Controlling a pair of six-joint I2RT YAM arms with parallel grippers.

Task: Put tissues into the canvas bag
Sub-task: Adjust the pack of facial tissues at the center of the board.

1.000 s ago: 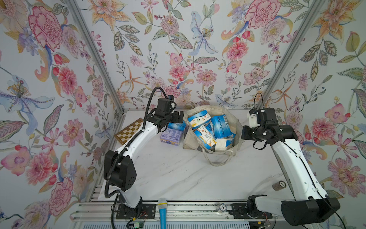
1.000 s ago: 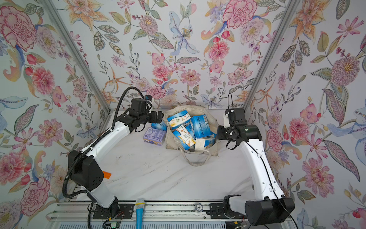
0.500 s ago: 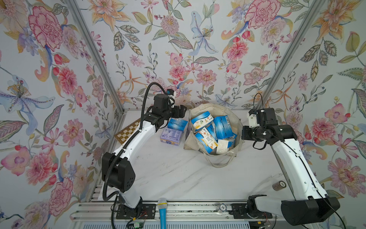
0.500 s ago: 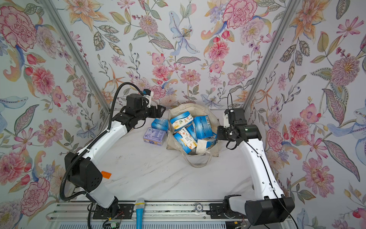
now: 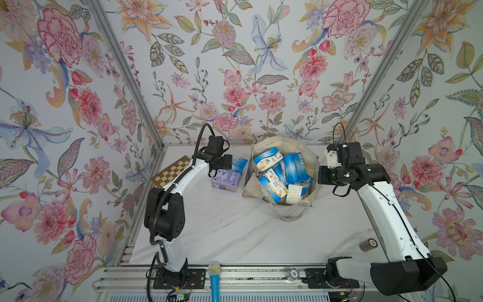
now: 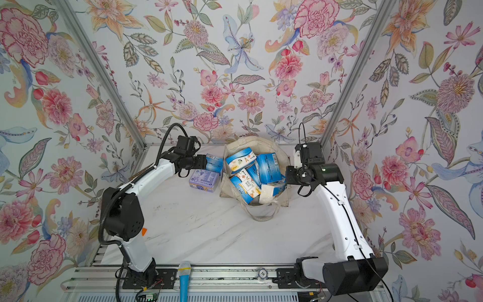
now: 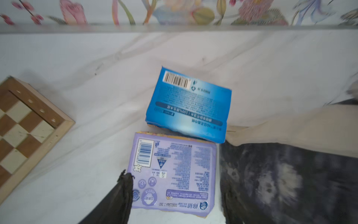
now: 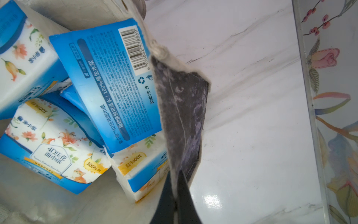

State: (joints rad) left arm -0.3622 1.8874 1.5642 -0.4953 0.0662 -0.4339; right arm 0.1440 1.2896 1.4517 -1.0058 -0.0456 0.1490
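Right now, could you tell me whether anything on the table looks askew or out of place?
The blue pack lies crooked, one edge apparently propped on the lavender pack, both outside the canvas bag. The wooden chessboard nearby seems unrelated.

One canvas bag [image 5: 259,148], at least five tissue packs [image 5: 295,167] inside, two outside, one chessboard [image 5: 171,171].

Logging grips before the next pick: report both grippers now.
Left gripper: open, jaws still above the lavender pack, not yet clamped.
Right gripper: closed on the canvas bag rim.
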